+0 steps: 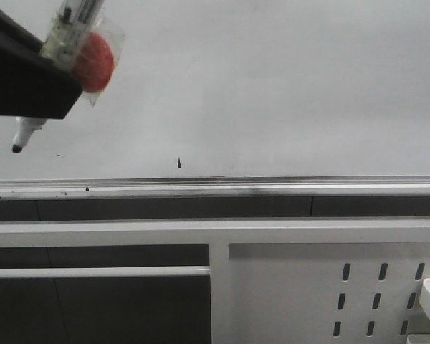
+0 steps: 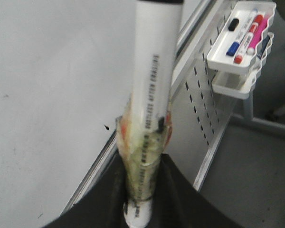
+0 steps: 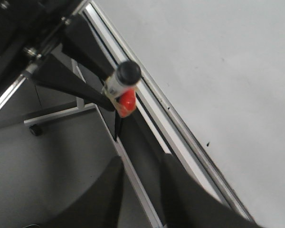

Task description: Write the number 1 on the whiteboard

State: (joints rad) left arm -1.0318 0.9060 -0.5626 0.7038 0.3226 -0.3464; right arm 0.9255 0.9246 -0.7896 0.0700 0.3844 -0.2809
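Left claw holds the marker near the whiteboard; no 1 yet.

Nearest us, our left claw (image 1: pixel 36 86) is clamped on the taped marker (image 1: pixel 29 132), its tip hanging just above the ledge (image 1: pixel 272 188) at the whiteboard (image 1: pixel 287 79); whether it touches we cannot tell. Our right claw (image 3: pixel 140 190) stands apart, holding nothing. Only a few small stray marks show. A tilted tip could skid or skip, leaving a crooked stroke. Farther off, a tray (image 2: pixel 218 59) holds spare markers (image 2: pixel 249 35).
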